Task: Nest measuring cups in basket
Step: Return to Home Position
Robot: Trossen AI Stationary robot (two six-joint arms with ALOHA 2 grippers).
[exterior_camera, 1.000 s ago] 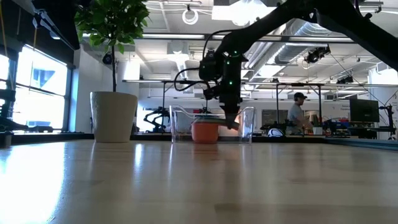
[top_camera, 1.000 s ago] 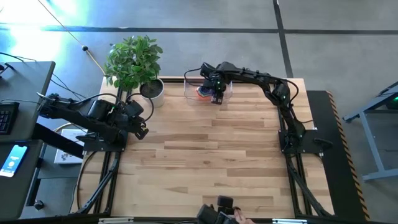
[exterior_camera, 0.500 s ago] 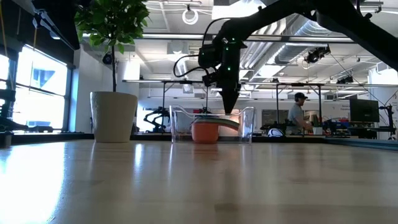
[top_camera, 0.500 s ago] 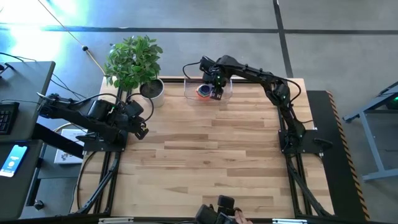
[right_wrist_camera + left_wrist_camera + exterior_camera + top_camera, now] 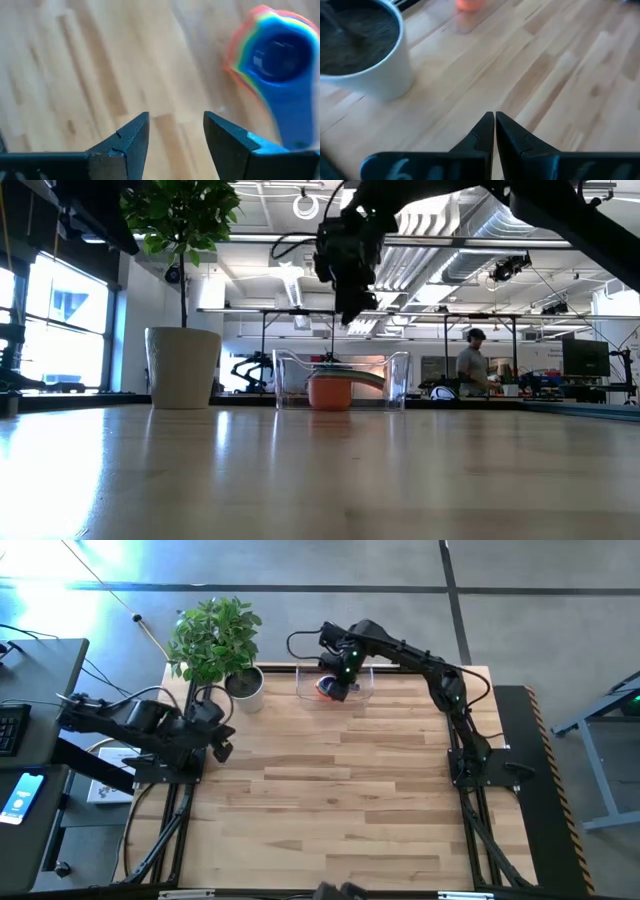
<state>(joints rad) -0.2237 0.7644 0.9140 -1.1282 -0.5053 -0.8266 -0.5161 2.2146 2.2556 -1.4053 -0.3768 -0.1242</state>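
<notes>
Job looks done: nested cups [image 5: 275, 55] sit in the basket [image 5: 395, 380] at 12 o'clock on the tabletop [image 5: 350, 800]. Right claw [image 5: 175, 119] hovers above, parted, empty. Left claw [image 5: 494, 116] pinched closed at 9 o'clock. Only parking seems left.

The right gripper [image 5: 338, 685] hides part of the basket [image 5: 365, 690] from above. The measuring cups [image 5: 272, 65] look blurry up close, and their blue handle [image 5: 295, 125] is cut off.

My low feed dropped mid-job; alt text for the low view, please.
The right gripper hangs above the clear basket, which holds the nested measuring cups, orange outermost. A white plant pot stands at picture left.
</notes>
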